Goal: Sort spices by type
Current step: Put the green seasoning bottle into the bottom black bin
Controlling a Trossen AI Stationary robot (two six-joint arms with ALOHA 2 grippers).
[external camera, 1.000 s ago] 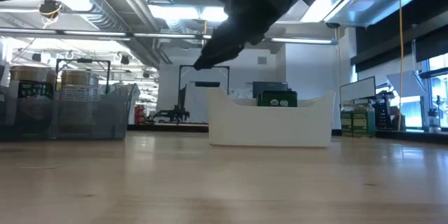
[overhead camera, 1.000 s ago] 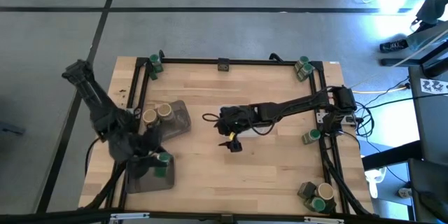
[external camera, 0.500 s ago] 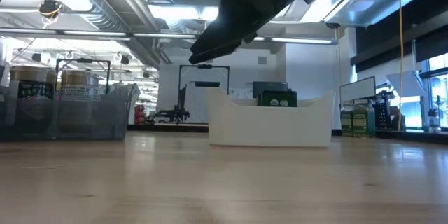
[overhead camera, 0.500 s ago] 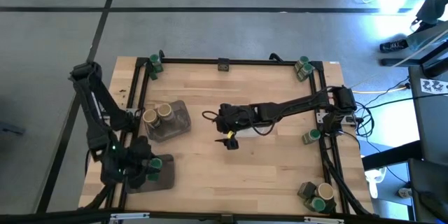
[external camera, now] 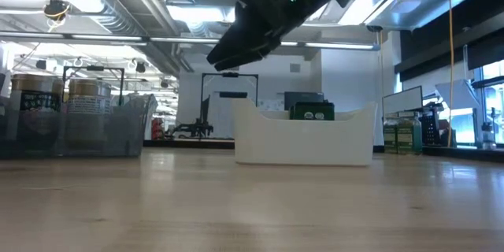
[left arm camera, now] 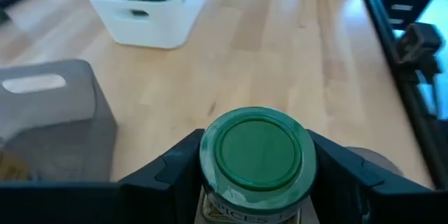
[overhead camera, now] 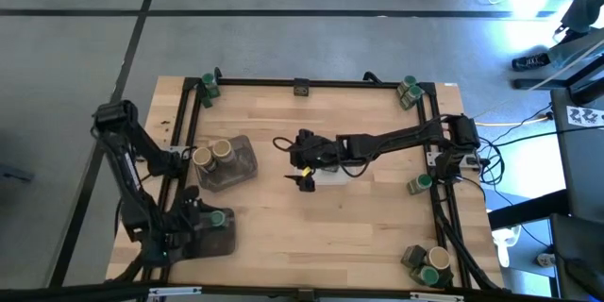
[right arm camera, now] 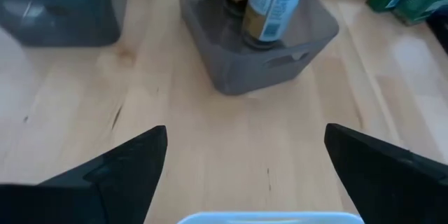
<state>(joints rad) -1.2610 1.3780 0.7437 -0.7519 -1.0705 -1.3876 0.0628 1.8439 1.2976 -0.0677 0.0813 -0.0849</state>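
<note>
In the left wrist view a round green-lidded jar stands upright between my left gripper's fingers. The high view shows this jar over the dark grey tray at the table's near left. My right gripper hangs open at mid-table above the white tray, touching nothing. The low view shows dark tins in that tray. Two tan-topped jars stand in a second grey tray. My left gripper is shut on the green-lidded jar, one finger on each side of its body just under the lid. The fingers come slanting down from the table's near-left side. The jar is upright; whether its base rests in the tray is hidden.
More green-lidded jars sit at the frame's corners. A black frame rims the table. Bare wood lies between the trays and toward the near edge.
My left arm has folded back toward the table's near-left corner, and its gripper has lowered and turned over the near grey tray, keeping the jar. My right gripper has drifted a little toward the far edge and left, still open above the white tray.
</note>
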